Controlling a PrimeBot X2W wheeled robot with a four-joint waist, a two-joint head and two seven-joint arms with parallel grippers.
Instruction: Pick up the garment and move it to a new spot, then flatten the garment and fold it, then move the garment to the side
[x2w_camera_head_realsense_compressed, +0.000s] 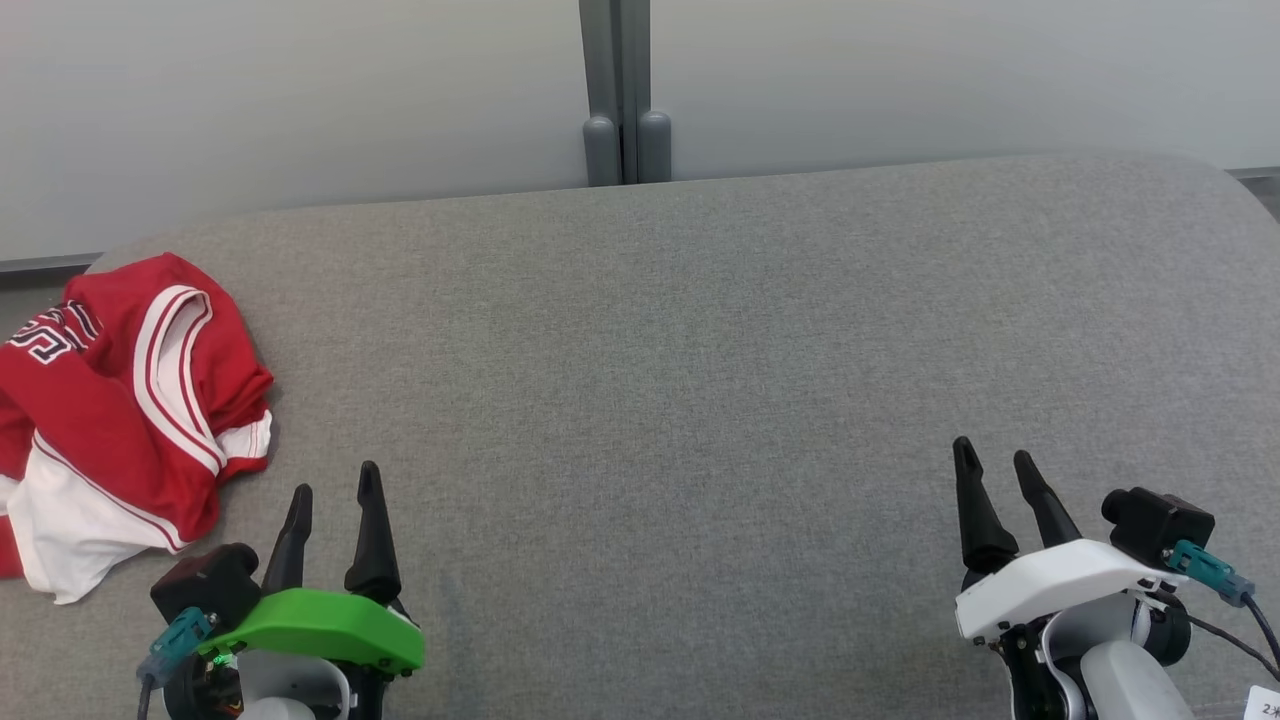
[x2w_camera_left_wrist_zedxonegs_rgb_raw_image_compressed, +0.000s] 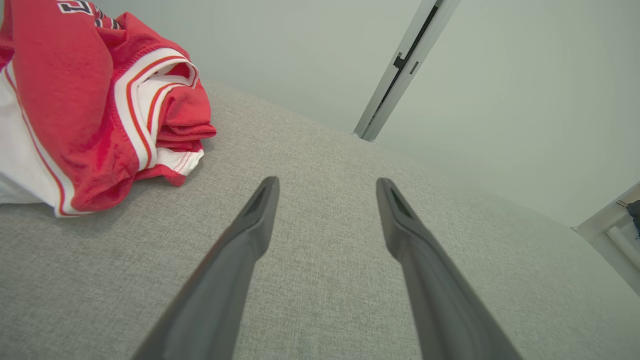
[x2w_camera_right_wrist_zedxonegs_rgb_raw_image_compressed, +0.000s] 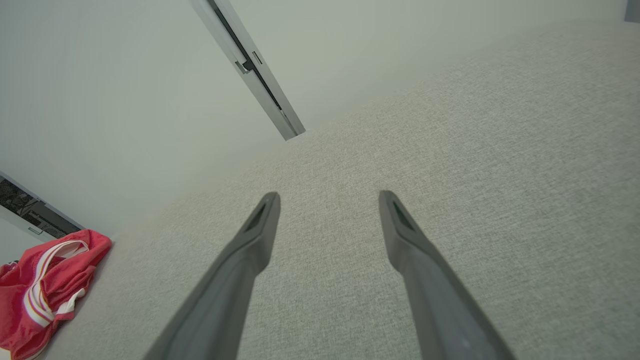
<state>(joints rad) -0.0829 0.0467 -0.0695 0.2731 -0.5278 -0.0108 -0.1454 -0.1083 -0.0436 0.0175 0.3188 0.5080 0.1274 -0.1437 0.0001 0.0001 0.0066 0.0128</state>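
The garment (x2w_camera_head_realsense_compressed: 120, 410) is a red and white jersey with striped trim, lying crumpled at the far left of the grey padded surface (x2w_camera_head_realsense_compressed: 700, 350). In the left wrist view the garment (x2w_camera_left_wrist_zedxonegs_rgb_raw_image_compressed: 85, 110) fills the upper left; in the right wrist view the garment (x2w_camera_right_wrist_zedxonegs_rgb_raw_image_compressed: 45, 290) sits small at the lower left. My left gripper (x2w_camera_head_realsense_compressed: 335, 480) stands open just right of the garment, apart from it, with nothing between its fingers. Far off at the lower right my right gripper (x2w_camera_head_realsense_compressed: 995, 455) is open too, over bare fabric. Open jaws show in both wrist views (x2w_camera_left_wrist_zedxonegs_rgb_raw_image_compressed: 327, 185) (x2w_camera_right_wrist_zedxonegs_rgb_raw_image_compressed: 329, 199).
A pale wall (x2w_camera_head_realsense_compressed: 300, 90) runs behind the surface, with a grey vertical post (x2w_camera_head_realsense_compressed: 620, 100) at its middle. The surface's back edge curves down at both corners. Part of the garment runs past the left border of the head view.
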